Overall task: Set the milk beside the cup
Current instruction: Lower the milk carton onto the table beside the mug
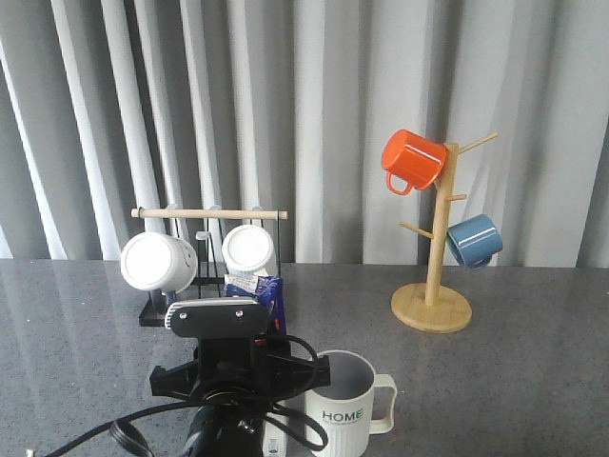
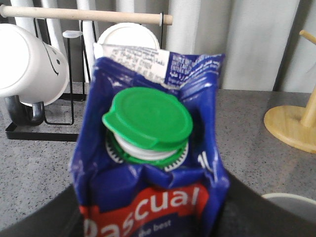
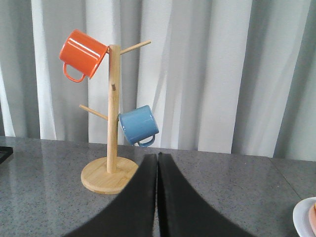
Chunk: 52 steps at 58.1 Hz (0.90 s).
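Pale pleated curtains hang behind a dark speckled table (image 1: 533,381). The left gripper (image 2: 148,227) is clamped on the milk (image 2: 148,163); in its wrist view the carton fills the space between the dark fingers, green cap (image 2: 147,120) facing the camera. In the front view the milk (image 1: 269,293) shows only as a blue corner just beyond the arm's black wrist. The cup (image 1: 343,405), marked HOME, stands just beside that gripper on its right, handle turned away from it. Beyond the gripper sits a black rack (image 1: 157,309) with white mugs (image 1: 157,263). The right gripper (image 3: 157,197) has its fingers pressed together on nothing, facing a wooden mug tree (image 3: 112,113). Judging by this, the carton is already brought close to the cup; what remains is letting go.
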Available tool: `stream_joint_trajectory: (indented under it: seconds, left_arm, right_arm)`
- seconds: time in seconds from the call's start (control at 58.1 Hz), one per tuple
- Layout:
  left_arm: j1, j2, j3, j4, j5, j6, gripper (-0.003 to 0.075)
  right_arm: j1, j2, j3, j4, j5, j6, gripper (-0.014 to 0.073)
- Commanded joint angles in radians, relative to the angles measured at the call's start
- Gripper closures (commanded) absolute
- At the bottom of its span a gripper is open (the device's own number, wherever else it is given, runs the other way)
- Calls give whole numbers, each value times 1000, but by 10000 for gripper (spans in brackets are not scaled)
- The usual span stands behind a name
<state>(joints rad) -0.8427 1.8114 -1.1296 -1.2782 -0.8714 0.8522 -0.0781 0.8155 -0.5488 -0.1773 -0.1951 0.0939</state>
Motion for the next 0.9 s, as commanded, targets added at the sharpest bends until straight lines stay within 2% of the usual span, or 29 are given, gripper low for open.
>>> stream_joint_trajectory:
  seconds: [0.0, 0.121, 0.207, 0.637, 0.706, 0.878]
  left_arm:
    - [-5, -33, -22, -4, 0, 18, 552]
    - [-5, -38, -22, -13, 7, 31, 509]
    - [-5, -47, -22, -19, 23, 63, 450]
    - [-5, -60, -22, -47, 39, 71, 21]
    - [-5, -60, -22, -44, 45, 76, -13]
    - [-5, -65, -22, -44, 56, 80, -1]
  right_arm:
    - [-6, -10, -31, -3, -72, -3, 603]
    - [-6, -10, -31, -3, -72, -3, 603]
    - [-6, -10, -31, -3, -72, -3, 603]
    - [-6, -10, -31, -3, -72, -3, 603]
    - [-6, -10, -31, -3, -72, -3, 603]
    - [-6, -10, -31, -3, -72, -3, 603]
